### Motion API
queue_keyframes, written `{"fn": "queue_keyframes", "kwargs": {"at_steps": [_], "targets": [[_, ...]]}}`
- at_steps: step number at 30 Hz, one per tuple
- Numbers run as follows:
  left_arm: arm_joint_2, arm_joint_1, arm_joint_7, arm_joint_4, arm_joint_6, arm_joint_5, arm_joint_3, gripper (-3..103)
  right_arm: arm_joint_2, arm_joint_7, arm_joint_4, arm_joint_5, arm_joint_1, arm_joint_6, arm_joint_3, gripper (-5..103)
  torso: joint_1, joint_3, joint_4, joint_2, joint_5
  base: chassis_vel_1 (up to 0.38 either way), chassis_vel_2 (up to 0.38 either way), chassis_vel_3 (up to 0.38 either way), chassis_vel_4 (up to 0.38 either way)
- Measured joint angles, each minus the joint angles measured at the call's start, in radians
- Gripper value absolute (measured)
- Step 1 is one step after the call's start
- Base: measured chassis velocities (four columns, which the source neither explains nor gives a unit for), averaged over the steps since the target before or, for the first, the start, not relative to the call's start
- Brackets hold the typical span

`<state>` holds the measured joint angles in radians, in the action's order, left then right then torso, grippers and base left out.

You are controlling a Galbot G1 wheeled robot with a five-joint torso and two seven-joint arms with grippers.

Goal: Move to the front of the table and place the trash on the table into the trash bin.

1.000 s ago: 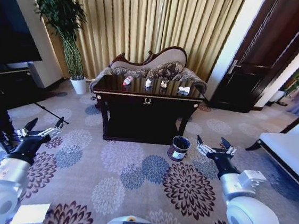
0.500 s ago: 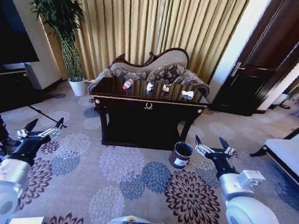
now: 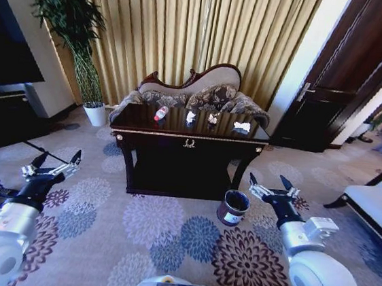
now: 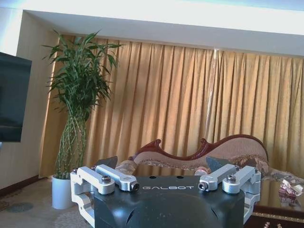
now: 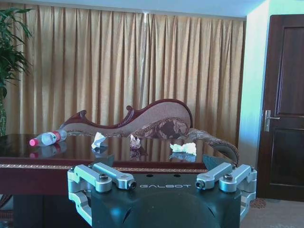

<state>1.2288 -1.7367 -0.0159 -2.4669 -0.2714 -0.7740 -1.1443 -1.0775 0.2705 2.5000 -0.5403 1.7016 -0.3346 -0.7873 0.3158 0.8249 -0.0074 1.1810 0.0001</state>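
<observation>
The dark glossy table (image 3: pixel 188 141) stands ahead in the head view, a gold ornament on its front. On its top lies the trash: a clear bottle (image 3: pixel 160 113) with a red label, crumpled white paper (image 3: pixel 191 116), a beige wrapper (image 3: pixel 212 118) and more white paper (image 3: pixel 242 126). The right wrist view shows the same bottle (image 5: pixel 47 138) and papers (image 5: pixel 98 140) on the table (image 5: pixel 28 154). The round dark trash bin (image 3: pixel 233 207) sits on the carpet by the table's front right leg. My left gripper (image 3: pixel 55 164) and right gripper (image 3: pixel 272 186) hover open and empty over the carpet, short of the table.
A floral sofa (image 3: pixel 189 91) stands behind the table before gold curtains. A tall plant in a white pot (image 3: pixel 97 113) is at the back left beside a TV (image 3: pixel 10 42). A dark door (image 3: pixel 334 83) is at the right, and white furniture (image 3: pixel 376 203) at the right edge.
The whole head view has shifted: the camera has come closer to the table and bin. Both grippers hold the same open pose.
</observation>
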Motion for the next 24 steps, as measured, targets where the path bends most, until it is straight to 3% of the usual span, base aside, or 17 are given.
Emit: {"fn": "queue_keyframes", "kwargs": {"at_steps": [24], "targets": [[0.004,-0.003,0.016,0.001,0.003,-0.001,-0.002,100,0.002,0.001,0.0,0.0,0.001,0.0,0.0,100,0.0,0.0,0.0,0.0,-0.0003,-0.163,0.162,0.176,-0.165]]}}
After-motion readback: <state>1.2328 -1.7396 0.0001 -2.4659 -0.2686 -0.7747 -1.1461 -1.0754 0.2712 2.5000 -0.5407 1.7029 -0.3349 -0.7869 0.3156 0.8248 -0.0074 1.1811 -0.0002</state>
